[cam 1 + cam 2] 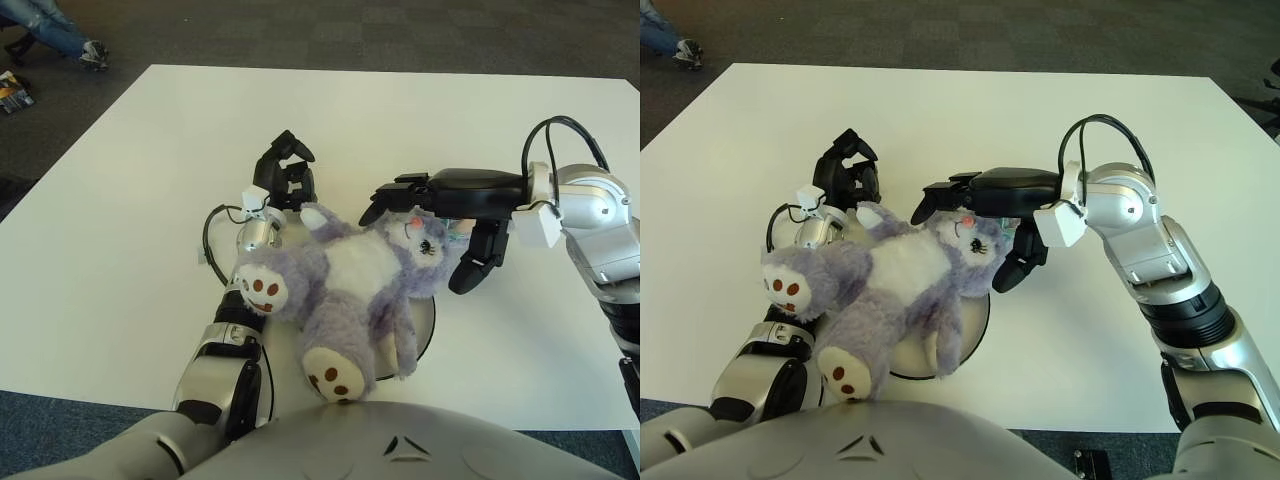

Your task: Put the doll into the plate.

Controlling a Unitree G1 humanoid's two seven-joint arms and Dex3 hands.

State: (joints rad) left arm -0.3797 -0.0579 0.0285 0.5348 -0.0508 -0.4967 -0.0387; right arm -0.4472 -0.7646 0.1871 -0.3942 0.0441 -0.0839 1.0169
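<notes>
A purple and white plush doll point(345, 285) lies on its back across a round plate point(978, 322), its head toward the right and its feet toward me. Only the plate's right rim shows from under it. My right hand point(432, 232) hovers open just right of the doll's head, with the fingers point(398, 190) stretched above the face and the thumb point(470, 275) hanging beside it; it grasps nothing. My left hand point(285, 172) sits at the doll's upper left, fingers curled, next to one plush arm and holding nothing.
The white table point(130, 200) stretches wide to the left and far side. A black cable point(208, 240) loops beside my left wrist. Dark carpet surrounds the table, and a person's shoe point(90, 52) shows at the far left.
</notes>
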